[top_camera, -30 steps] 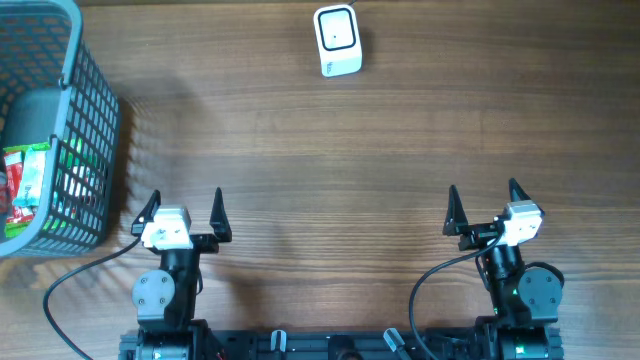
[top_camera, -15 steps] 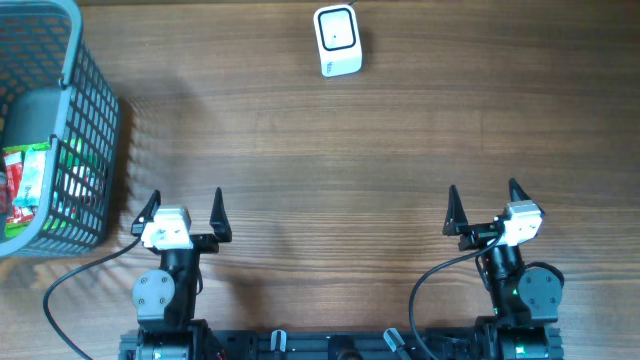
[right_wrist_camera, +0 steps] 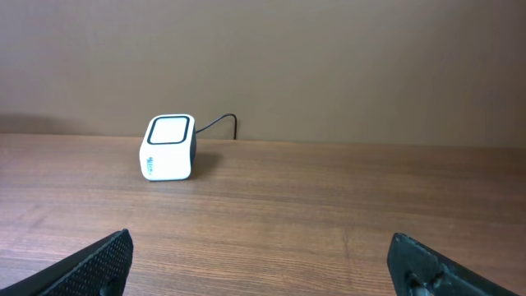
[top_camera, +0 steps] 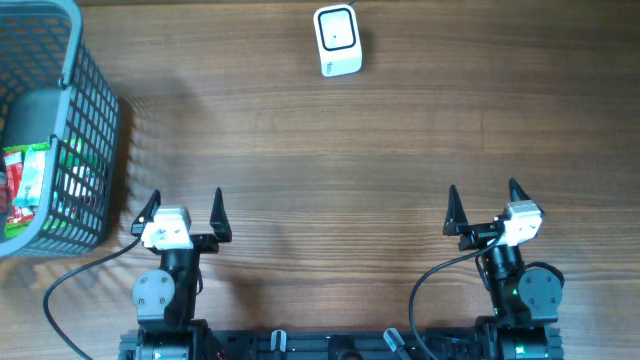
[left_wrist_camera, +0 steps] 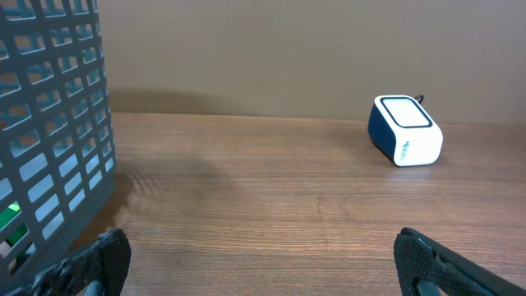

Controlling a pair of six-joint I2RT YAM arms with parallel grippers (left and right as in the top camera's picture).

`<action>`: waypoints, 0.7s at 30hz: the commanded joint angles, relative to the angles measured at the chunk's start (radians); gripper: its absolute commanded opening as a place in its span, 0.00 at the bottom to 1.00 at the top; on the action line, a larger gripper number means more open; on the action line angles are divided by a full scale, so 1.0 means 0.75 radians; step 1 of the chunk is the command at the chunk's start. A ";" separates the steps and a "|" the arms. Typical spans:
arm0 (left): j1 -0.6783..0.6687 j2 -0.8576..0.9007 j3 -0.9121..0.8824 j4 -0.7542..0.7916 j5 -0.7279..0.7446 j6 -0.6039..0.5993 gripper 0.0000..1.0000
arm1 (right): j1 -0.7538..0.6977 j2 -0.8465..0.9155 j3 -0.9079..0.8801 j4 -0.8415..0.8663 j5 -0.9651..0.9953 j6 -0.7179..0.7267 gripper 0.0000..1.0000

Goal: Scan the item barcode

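**Nothing begun: both arms parked, item not yet out of the basket**

From my seat I judge the task to be at its very start; no item is in either grip and nothing is in front of the scanner [top_camera: 337,40]. The left gripper [top_camera: 185,195] has its jaws spread wide and empty, and so does the right gripper [top_camera: 482,187]; both wrist views show only bare table [top_camera: 330,170] between the fingertips.

The goods I have to scan sit in the grey mesh basket [top_camera: 90,150], which lies ahead of the left jaws and off to their left side; it is well apart from the right jaws. Inside it I make out a green and white packet [top_camera: 28,185] with something red beside it and a grey shape further in; I cannot tell which of these carries the barcode, nor which way any barcode faces.

The scanner stands far ahead of both pairs of jaws; it is ahead and to the right of the left pair, ahead and to the left of the right pair, with its window facing up and its cable running off behind it.

By my reckoning everything is left to do: reach into the basket, most likely with the left arm as the nearer one; lift an item; find its barcode; carry it over the scanner window and hold the code toward it.
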 commanded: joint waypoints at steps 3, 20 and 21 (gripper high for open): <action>-0.005 0.007 -0.001 -0.012 0.031 0.018 1.00 | 0.005 0.002 -0.001 0.007 0.003 -0.013 1.00; -0.005 0.008 0.025 -0.022 0.205 -0.320 1.00 | 0.005 0.002 -0.001 0.007 0.002 -0.013 1.00; -0.005 0.009 0.047 -0.047 0.230 -0.365 1.00 | 0.005 0.002 -0.001 0.007 0.003 -0.013 1.00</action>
